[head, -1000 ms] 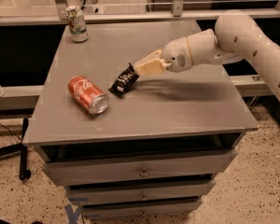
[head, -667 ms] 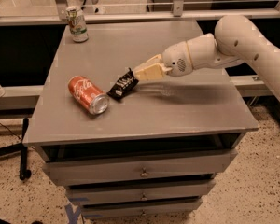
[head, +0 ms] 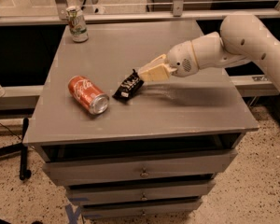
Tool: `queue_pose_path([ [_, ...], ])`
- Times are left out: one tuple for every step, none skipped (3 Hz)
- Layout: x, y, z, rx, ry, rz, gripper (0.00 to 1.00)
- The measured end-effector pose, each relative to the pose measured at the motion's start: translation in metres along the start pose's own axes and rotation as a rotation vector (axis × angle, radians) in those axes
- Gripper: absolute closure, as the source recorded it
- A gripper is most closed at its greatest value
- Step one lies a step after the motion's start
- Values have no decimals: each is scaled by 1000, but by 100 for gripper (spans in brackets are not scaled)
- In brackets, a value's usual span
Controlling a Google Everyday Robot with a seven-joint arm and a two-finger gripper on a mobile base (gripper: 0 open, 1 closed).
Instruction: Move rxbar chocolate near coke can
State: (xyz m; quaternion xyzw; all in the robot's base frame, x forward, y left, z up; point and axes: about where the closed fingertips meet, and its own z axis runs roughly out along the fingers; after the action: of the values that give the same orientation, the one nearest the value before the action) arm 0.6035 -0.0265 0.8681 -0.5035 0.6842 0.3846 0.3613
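Pincer, reaching in from the right, opening at the upper-right end of the chocolate bar, whose long axis slants down-left over the worktop toward the red can lying on its side nearby.

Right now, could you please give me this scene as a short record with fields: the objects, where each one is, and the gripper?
surface: grey cabinet top, with drawers below
coke can: lying on its side, front left, silver end facing front right
rxbar chocolate: just right of the coke can, with a small gap between them
gripper: at the bar's upper right end, the arm reaching in from the right
green-and-white can: upright, back left corner
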Motion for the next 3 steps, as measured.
queue_pose_path([
  [3,2,-1,-3,2,6,36],
  [5,5,5,-21,-7,17,12],
  [6,3,-3,1,-9,19,0],
])
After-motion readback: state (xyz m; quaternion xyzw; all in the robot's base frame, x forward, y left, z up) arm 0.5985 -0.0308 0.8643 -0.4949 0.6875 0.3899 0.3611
